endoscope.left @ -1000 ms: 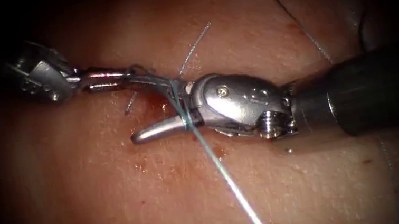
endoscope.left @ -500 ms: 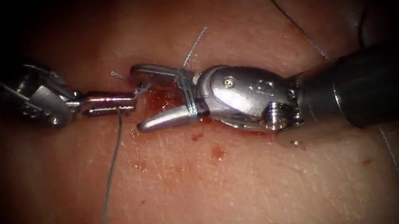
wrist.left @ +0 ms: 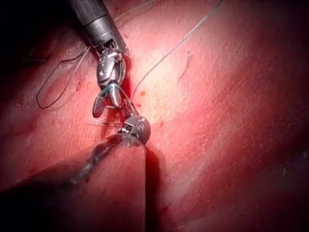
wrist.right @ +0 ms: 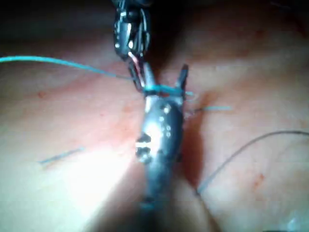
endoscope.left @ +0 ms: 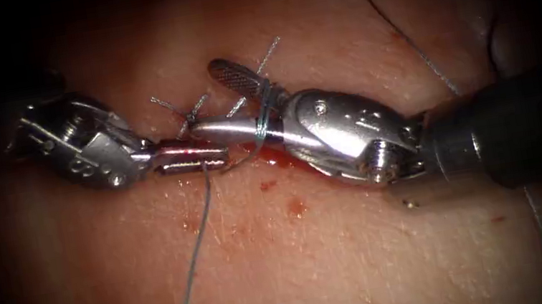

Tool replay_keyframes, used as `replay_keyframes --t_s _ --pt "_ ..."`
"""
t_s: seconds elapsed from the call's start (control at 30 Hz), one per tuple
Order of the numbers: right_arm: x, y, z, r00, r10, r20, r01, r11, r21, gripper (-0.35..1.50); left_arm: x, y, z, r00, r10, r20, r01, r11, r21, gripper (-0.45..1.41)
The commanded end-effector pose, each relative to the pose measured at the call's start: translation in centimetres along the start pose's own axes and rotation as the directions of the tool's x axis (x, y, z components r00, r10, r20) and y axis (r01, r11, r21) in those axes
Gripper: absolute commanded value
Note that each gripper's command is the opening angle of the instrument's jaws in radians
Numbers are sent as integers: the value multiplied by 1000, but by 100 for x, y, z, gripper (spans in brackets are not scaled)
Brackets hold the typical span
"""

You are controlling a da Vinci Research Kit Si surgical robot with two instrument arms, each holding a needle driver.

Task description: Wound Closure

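My right arm's silver needle driver (endoscope.left: 223, 101) — jaws spread wide, pale teal thread (endoscope.left: 261, 126) looped around both, gripping nothing. My left arm's steel tool (endoscope.left: 210, 156) — jaws closed on that thread, whose strand now hangs toward the pink tissue's (endoscope.left: 346, 256) near edge. Since a second ago, right tool lifted off the red-stained cut (endoscope.left: 272, 157); left closed in. I can't spot the needle.

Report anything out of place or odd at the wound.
The thin teal thread is wound around both open jaws of the right arm's silver hand, which grips nothing. Small red fluid spots dot the pale pork tissue below it.
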Motion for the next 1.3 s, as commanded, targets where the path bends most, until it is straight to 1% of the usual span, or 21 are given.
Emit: replay_keyframes --t_s 0.03,0.17,0.23,0.3,0.4,0.63,0.8,0.87,0.93,1.0,1.03,1.07,1.1,1.13,1.17,1.23,1.27,1.3 --pt "-10 -4 -2 1000 3 15 -3 1000 -25 83 -2 4 9 1000 0 -3 0 1000 -1 -45" --pt "-15 4 -10 999 8 38 -4 995 -100 83 -2 2 14 1000 0 -4 0 1000 0 -45" --pt "-20 18 -18 998 22 52 -13 985 -173 83 -3 0 20 1000 -1 -4 1 1000 1 -45" --pt "-21 21 -19 998 25 57 -14 982 -187 83 -3 0 21 1000 -1 -4 1 1000 1 -45" --pt "-29 33 -26 995 50 81 -28 967 -252 85 -5 -3 27 1000 -1 -4 1 1000 2 -45" --pt "-43 50 -30 989 107 104 -65 937 -344 85 -13 -9 32 1000 0 -5 0 1000 3 -45" --pt "-47 54 -19 985 128 113 -82 935 -345 85 -14 -9 31 1000 0 -7 0 1000 2 -45" --pt "-52 53 -4 983 139 116 -94 940 -329 85 -14 -9 31 1000 0 -8 0 1000 2 -45" --pt "-54 52 1 982 145 121 -99 941 -324 85 -14 -9 31 1000 0 -8 0 1000 2 -45" --pt "-60 51 14 980 145 139 -96 945 -314 86 -14 -9 30 1000 1 -10 -1 1000 1 -45" --pt "-67 49 23 976 151 159 -95 944 -315 86 -13 -8 28 1000 1 -12 -1 1000 0 -45" --pt "-67 49 23 976 151 159 -95 944 -315 86 -13 -8 28 1000 1 -12 -1 1000 0 -45" --pt "-72 48 27 972 157 174 -96 944 -315 86 -13 -7 26 1000 2 -14 -2 1000 -1 -45" --pt "-85 46 31 965 165 203 -94 944 -318 86 -12 -6 21 1000 3 -18 -3 1000 -3 -45" --pt "-85 46 31 965 165 203 -94 944 -318 86 -12 -6 21 1000 3 -18 -3 1000 -3 -45" --pt "-92 46 31 963 171 206 -101 944 -313 83 -12 -7 18 1000 2 -17 -2 1000 -3 -45" --pt "-90 45 29 963 172 207 -102 945 -311 75 -12 -7 16 1000 2 -13 -2 1000 -2 -45" --pt "-86 43 24 962 176 210 -107 947 -303 36 -12 -8 15 1000 2 -12 -2 1000 -1 -45"
